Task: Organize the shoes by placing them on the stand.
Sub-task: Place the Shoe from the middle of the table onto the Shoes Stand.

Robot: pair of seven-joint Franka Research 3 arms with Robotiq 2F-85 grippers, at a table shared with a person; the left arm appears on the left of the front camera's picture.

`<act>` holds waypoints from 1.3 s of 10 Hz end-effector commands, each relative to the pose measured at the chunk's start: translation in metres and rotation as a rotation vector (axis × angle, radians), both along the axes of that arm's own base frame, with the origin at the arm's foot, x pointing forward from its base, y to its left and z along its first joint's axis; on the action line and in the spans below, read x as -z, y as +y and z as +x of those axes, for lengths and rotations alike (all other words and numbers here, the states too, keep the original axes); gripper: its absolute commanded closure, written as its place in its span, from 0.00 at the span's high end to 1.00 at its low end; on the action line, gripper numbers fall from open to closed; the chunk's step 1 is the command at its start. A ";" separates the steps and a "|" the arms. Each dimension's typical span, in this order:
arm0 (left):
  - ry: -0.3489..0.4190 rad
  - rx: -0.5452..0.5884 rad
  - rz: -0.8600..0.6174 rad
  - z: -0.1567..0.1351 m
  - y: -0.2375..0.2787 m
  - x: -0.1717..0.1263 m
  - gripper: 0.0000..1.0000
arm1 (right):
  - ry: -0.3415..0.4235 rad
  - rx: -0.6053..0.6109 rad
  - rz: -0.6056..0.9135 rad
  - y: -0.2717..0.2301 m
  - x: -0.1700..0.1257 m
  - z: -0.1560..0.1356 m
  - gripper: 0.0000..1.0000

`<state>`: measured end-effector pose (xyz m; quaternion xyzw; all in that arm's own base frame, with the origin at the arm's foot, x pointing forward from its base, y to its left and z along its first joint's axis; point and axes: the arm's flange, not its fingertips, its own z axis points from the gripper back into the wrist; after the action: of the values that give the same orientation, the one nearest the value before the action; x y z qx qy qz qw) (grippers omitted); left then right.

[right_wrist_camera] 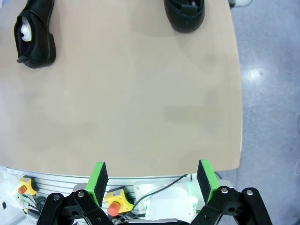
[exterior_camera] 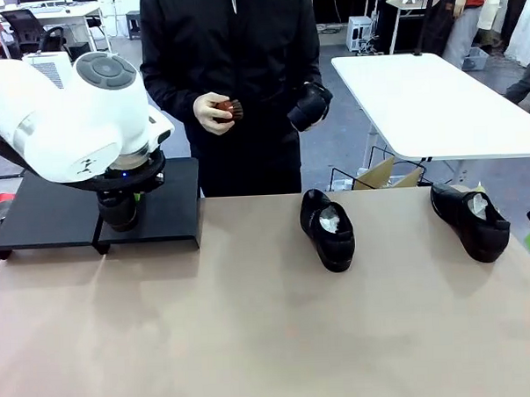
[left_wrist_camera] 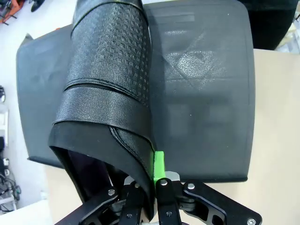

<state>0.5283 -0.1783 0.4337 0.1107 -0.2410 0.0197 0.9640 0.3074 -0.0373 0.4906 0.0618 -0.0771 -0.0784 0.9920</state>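
Observation:
My left gripper (left_wrist_camera: 149, 176) is shut on the heel collar of a black textured shoe (left_wrist_camera: 110, 70), which hangs toe-down just over the stand (left_wrist_camera: 206, 93). In the front view the left arm covers this shoe above the matte-black stand (exterior_camera: 173, 207) at the table's back left. Two more glossy black shoes with white paper inside lie on the tabletop, one in the middle (exterior_camera: 328, 229) and one at the right (exterior_camera: 470, 220). They also appear at the top of the right wrist view (right_wrist_camera: 35, 33) (right_wrist_camera: 184, 14). My right gripper (right_wrist_camera: 152, 180) is open, with nothing between its fingers, above the table's near edge.
The person stands across the table holding a fourth black shoe (exterior_camera: 309, 104) in one hand and a small reddish-brown brush (exterior_camera: 228, 108) in the other. A white table (exterior_camera: 437, 103) stands behind at the right. Bare tan tabletop (exterior_camera: 254, 340) stretches across the front.

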 end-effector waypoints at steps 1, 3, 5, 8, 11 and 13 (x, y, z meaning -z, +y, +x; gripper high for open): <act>-0.059 -0.021 0.020 0.006 -0.001 0.001 0.00 | -0.003 -0.001 -0.001 -0.001 -0.001 -0.001 1.00; -0.070 -0.014 0.022 0.008 0.001 0.009 0.00 | -0.003 -0.001 -0.001 -0.001 -0.001 -0.001 1.00; -0.064 0.002 0.005 0.010 0.000 0.017 0.00 | -0.003 -0.001 -0.001 -0.001 -0.001 -0.001 1.00; -0.077 0.011 0.007 0.009 0.000 0.025 0.00 | -0.003 -0.001 -0.001 -0.001 -0.001 -0.001 1.00; -0.083 0.020 0.031 0.008 -0.001 0.029 0.00 | -0.003 -0.001 -0.001 -0.001 -0.001 -0.001 1.00; -0.072 0.026 0.046 0.010 -0.001 0.032 0.00 | -0.003 -0.001 -0.001 -0.001 -0.001 -0.001 1.00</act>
<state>0.5373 -0.1787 0.4053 0.1180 -0.2628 -0.0006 0.9576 0.3074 -0.0373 0.4906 0.0618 -0.0771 -0.0784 0.9920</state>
